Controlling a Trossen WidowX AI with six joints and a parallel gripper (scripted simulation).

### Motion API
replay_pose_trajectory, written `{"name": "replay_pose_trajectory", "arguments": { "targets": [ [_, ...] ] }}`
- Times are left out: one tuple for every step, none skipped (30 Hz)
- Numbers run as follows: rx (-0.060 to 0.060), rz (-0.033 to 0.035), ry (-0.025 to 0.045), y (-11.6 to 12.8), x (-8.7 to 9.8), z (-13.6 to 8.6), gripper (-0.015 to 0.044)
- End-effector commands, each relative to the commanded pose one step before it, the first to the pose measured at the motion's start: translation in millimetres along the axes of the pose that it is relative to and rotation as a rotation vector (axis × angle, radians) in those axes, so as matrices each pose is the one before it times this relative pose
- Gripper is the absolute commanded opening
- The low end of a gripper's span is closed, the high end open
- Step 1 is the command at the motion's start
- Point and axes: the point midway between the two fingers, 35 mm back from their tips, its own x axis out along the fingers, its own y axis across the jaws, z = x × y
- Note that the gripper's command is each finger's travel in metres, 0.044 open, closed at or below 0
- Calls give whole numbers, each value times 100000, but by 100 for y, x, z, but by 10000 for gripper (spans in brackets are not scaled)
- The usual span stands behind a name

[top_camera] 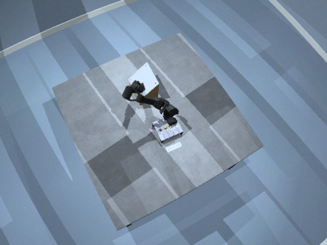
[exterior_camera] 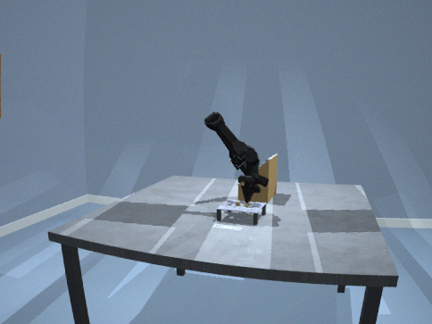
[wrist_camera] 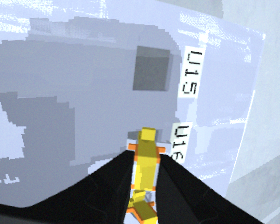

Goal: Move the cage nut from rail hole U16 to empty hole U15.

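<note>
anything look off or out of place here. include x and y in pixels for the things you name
Yes: the yellow-and-orange cage nut [wrist_camera: 146, 167] in the black pincer [wrist_camera: 145, 161] is at the hole labelled U16, while the dark square hole labelled U15 [wrist_camera: 151, 69] beside it is empty. The task calls U16 wrong. I see no damage.

A square table top [top_camera: 199, 165] [exterior_camera: 178, 245] in mottled greys, crossed by pale stripes and darker patches, carries everything, its dark edge and dark legs showing in the exterior view. The landmark on it is a low, pale rail plate [top_camera: 171, 135] [exterior_camera: 241, 208] [wrist_camera: 100, 110], raised on short dark feet that stand directly on the table top. Near the rail plate, on the side away from the upright board, a small white label strip [top_camera: 173, 147] [exterior_camera: 228, 227] lies flat, its marks too small to read; beyond the plate's opposite side stands that upright board [top_camera: 145, 77] [exterior_camera: 271, 178], white on one face and tan on another.
</note>
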Motion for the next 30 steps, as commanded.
{"name": "replay_pose_trajectory", "arguments": {
  "targets": [
    [279,109,186,42,34,2,29],
    [0,0,0,21,10,15,29],
    [0,0,0,24,11,17,29],
    [0,0,0,9,5,7,29],
    [0,0,0,0,0,0,29],
    [0,0,0,0,0,0,29],
    [0,0,0,0,0,0,29],
    [5,-5,2,-5,-6,0,29],
    [3,-3,1,-9,0,0,29],
    [0,28,0,-1,0,0,29],
    [0,27,0,-2,0,0,29],
    [0,26,0,-2,1,0,29],
    [0,26,0,-2,0,0,29],
    [0,25,0,-3,0,0,29],
    [0,29,0,-2,0,0,29],
    [0,29,0,-3,1,0,29],
    [1,52,0,-5,1,0,29],
    [1,78,0,-8,2,0,29],
    [1,105,0,-11,2,0,29],
    [2,125,0,-16,5,3,29],
    [2,147,0,-19,5,4,29],
    [2,157,0,-20,6,4,29],
    [2,159,0,-20,6,4,29],
    [2,159,1,-20,5,4,29],
    [2,159,1,-20,5,4,29],
    [2,159,1,-20,5,3,29],
    [2,131,1,-17,4,3,29],
    [1,79,1,-10,2,2,29],
    [0,26,0,-3,1,1,29],
    [-4,4,2,-1,-5,0,29]
  ]
}}
